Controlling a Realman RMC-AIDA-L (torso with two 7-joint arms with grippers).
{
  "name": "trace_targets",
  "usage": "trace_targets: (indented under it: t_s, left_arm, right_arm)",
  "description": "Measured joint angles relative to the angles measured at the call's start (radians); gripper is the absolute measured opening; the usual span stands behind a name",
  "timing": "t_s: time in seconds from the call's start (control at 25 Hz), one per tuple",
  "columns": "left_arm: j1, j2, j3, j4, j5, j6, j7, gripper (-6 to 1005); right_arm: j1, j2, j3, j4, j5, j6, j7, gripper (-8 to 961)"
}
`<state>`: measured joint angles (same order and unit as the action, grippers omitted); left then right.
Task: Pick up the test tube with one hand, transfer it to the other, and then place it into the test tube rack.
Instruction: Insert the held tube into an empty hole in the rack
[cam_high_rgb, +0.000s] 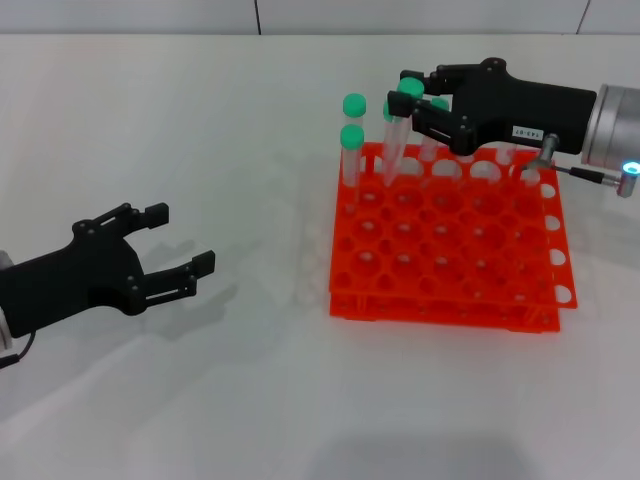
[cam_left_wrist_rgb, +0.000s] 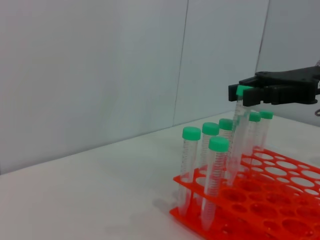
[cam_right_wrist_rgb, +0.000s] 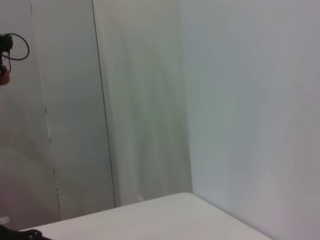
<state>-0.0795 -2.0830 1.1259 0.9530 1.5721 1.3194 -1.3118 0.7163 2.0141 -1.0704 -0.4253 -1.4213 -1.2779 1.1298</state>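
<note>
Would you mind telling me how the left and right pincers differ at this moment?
The right pincer hangs over the test tube rack, shut on the test tube; the left pincer sits open and empty above the table, away from the rack. Both are black, two-fingered.

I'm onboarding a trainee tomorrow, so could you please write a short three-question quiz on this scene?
1. True or false: the right hand holds a tube over the rack.
2. The left hand is: A) open, away from the rack; B) gripping a tube; C) resting on the rack.
3. What colour are the tube caps?

Key: 1 true; 2 A; 3 green.
</note>
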Motion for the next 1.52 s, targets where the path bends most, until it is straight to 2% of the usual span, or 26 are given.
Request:
trace_targets:
  t_s: [0.8, 1.52]
  left_arm:
    - [-0.034, 0.0, 0.0, -0.026, -0.003, -0.013, 0.0, 885]
    - [-0.05, 0.0, 0.0, -0.037, -0.003, -0.012, 0.0, 885]
  right_arm:
    - [0.003, 0.009, -0.098, 0.007, 0.009, 0.109, -0.018, 248]
    - [-0.002, 0.014, -0.125, 0.01, 0.011, 0.111, -0.047, 331]
